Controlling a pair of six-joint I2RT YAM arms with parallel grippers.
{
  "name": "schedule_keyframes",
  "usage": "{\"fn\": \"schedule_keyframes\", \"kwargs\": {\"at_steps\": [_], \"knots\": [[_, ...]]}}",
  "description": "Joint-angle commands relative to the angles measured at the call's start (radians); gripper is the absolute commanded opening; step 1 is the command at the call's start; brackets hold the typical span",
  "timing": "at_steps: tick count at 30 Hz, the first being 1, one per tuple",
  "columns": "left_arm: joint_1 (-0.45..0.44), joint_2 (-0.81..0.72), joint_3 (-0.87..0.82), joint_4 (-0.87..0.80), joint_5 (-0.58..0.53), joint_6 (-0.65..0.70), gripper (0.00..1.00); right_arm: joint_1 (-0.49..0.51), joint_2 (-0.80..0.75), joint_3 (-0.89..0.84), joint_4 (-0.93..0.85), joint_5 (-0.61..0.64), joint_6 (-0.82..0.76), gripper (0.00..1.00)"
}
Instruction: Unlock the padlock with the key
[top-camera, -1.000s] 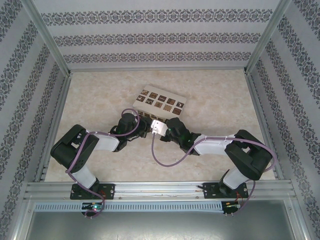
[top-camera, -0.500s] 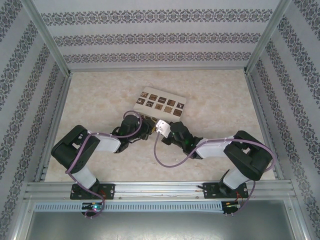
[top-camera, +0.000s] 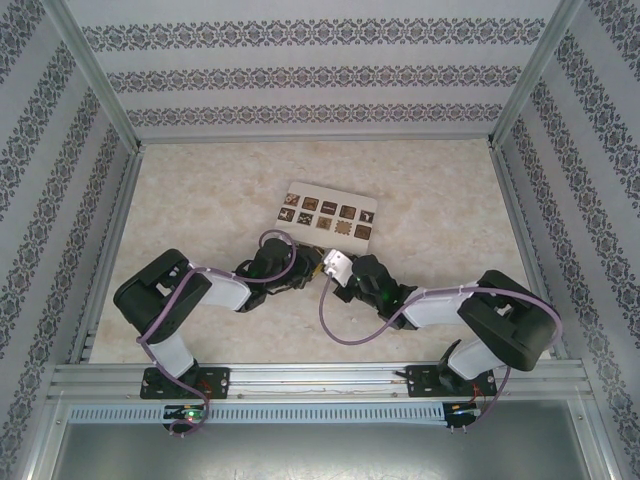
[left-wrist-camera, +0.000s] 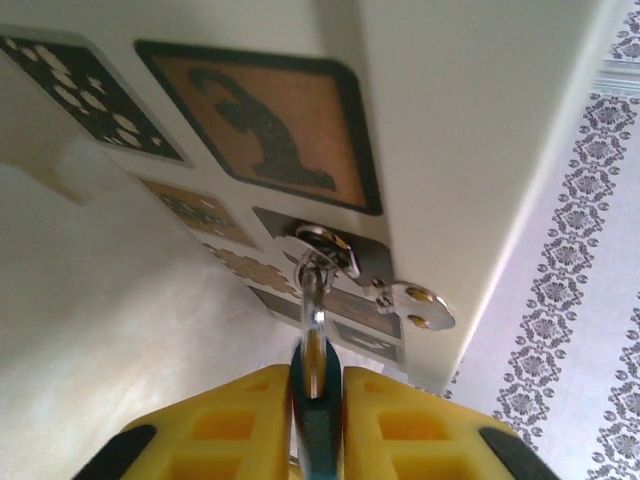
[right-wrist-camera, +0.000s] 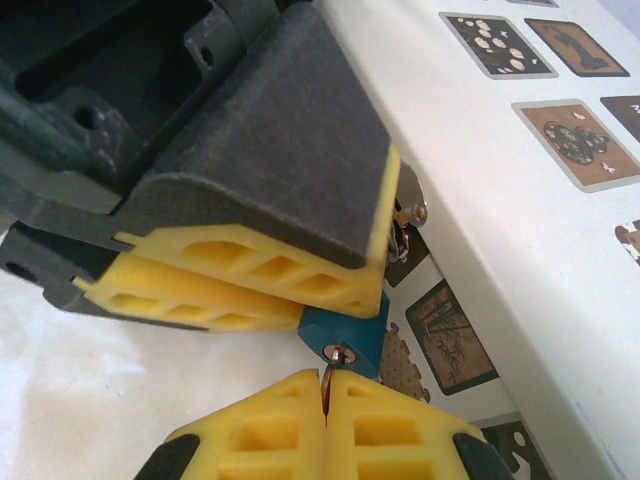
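Holding the padlock (left-wrist-camera: 318, 420) by its blue body with the left gripper (left-wrist-camera: 317, 375): one yellow finger lying against each side, opened no wider than the body itself. Hanging by the thin silver shackle (left-wrist-camera: 312, 300) from the hasp (left-wrist-camera: 325, 245) on the side wall of the box (left-wrist-camera: 480, 150), with the body pointing away from the box. Not possible to tell whether the shackle is locked or already free.

Pinching the key (right-wrist-camera: 327, 372) with the right gripper (right-wrist-camera: 325, 385), its two yellow fingers closed flat against each other, so that only a thin sliver of metal shows between the tips. Meeting the round silver keyhole at the free end of the blue body, just above the right fingertips. Cannot tell how deep the key sits.

Seen from above, coming together from the two sides, left gripper and right gripper almost touching, just beside the near long edge of the box. Lying on the pale bench (top-camera: 200, 200) near its middle, slightly turned, cream top with brown tiles facing up. Looping from both wrists down over the bench, purple cables (top-camera: 345, 325).
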Motion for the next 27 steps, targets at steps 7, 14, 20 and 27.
{"fn": "schedule_keyframes", "kwargs": {"at_steps": [7, 14, 20, 27], "knots": [[0.015, -0.163, -0.017, -0.094, -0.023, 0.139, 0.41, -0.018, -0.061, -0.085, 0.037, -0.060, 0.188, 0.00], [0.034, -0.391, 0.038, -0.421, -0.134, 0.341, 0.48, -0.073, -0.099, -0.124, 0.040, -0.159, 0.360, 0.00], [0.035, -0.532, 0.137, -0.650, -0.253, 0.551, 0.51, -0.147, -0.160, -0.152, 0.016, -0.236, 0.478, 0.00], [0.034, -0.607, 0.149, -0.679, -0.344, 0.645, 0.54, -0.285, -0.190, -0.170, 0.012, -0.407, 0.664, 0.00]]}}
